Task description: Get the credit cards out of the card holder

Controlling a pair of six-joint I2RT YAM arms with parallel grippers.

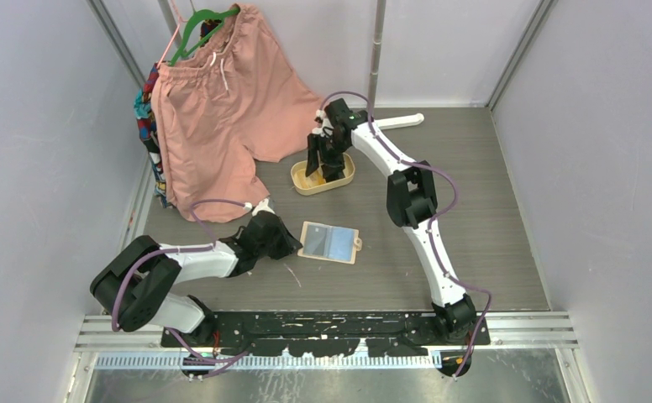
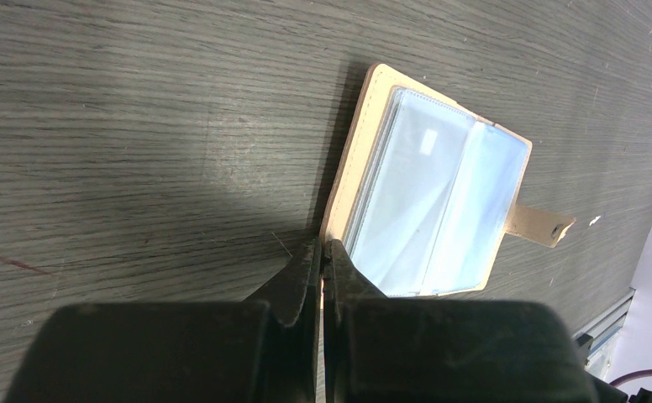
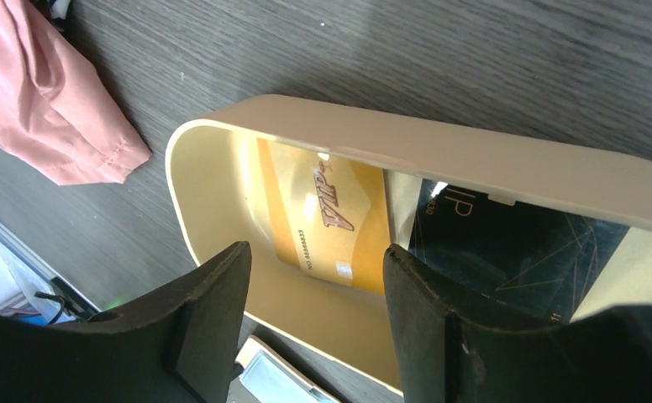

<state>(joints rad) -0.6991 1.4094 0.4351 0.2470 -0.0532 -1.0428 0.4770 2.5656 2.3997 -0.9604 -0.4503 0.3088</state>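
Left gripper (image 2: 323, 249) is lying low on the table (image 1: 491, 193), jaws pressed together, tips touching the near-left corner of the card holder (image 2: 428, 206); can't tell whether it's pinching the cover edge or just resting on it. Holder is lying open and flat in mid-table, clear sleeves up, snap tab (image 2: 539, 224) sticking out on its right side. Far left at the back, pink shorts (image 1: 222, 109) are hanging on a green hanger (image 1: 205, 21), w/ a patterned cloth (image 1: 148, 117) behind them; the shorts' hem is draping down just beside the tan tray (image 1: 304, 188). Right gripper (image 1: 323, 174) is hovering over that tray w/ jaws spread apart, nothing btwn them. Right wrist cam is showing what the top cam is hiding behind the fingers: a gold card (image 3: 331, 214) and a black card (image 3: 507, 243) lying inside the tray, side by side, the gold one sitting below the gap btwn the jaws. Left wrist cam is showing pale reflections on the sleeves, so it isn't clear whether any cards are in the holder.
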